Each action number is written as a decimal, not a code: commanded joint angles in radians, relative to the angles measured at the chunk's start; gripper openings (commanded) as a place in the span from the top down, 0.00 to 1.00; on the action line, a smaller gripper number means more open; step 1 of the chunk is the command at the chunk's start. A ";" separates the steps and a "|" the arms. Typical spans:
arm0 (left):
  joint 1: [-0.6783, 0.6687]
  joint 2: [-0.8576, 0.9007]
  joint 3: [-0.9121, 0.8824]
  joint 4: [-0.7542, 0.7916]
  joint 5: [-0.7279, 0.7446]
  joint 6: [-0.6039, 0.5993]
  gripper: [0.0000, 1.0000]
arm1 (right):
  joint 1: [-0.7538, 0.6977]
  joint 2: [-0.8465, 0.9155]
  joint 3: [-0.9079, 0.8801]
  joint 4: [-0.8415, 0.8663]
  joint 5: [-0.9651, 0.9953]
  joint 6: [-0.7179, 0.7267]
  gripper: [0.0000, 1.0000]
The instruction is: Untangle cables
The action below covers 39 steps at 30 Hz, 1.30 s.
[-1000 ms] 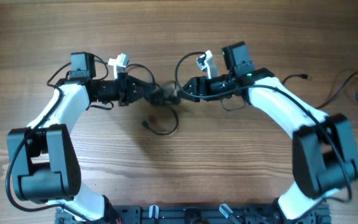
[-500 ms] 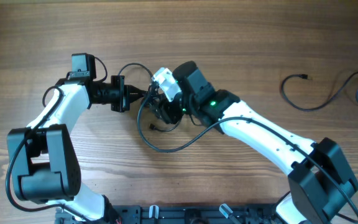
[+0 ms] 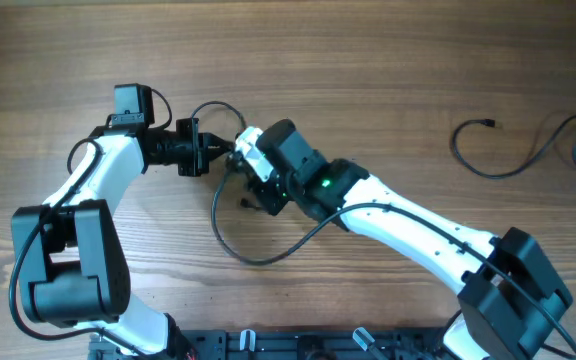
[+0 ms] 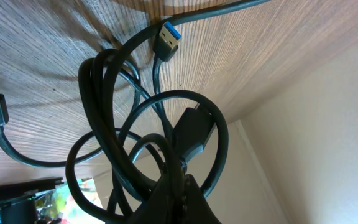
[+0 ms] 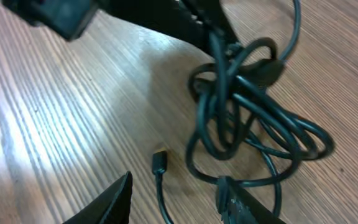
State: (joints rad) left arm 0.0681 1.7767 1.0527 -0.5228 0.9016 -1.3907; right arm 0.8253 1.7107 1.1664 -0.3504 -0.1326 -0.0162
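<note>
Left gripper (image 4: 174, 186) is pinched tight on the knot of cables (image 5: 229, 81), center-left over the table (image 3: 368, 60). Right gripper (image 5: 176, 202) hangs just beside the knot, part open and gripping nothing (a loose plug (image 5: 159, 160) lies ahead of its fingers). One more cable (image 3: 528, 150) lies far right.
</note>
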 commanded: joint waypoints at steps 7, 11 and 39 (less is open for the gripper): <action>-0.025 0.004 0.000 -0.010 0.105 -0.009 0.96 | 0.003 0.016 -0.002 0.045 0.029 -0.104 0.53; -0.025 0.004 0.000 -0.013 0.105 -0.009 0.96 | 0.003 0.040 -0.002 0.023 0.068 -0.115 0.54; -0.025 0.004 0.000 -0.047 -0.198 -0.009 0.94 | -0.159 -0.060 -0.002 0.470 -0.646 0.174 0.96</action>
State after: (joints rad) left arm 0.0460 1.7702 1.0634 -0.5629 0.8703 -1.4132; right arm 0.7155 1.7279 1.1236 -0.0353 -0.4782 0.0631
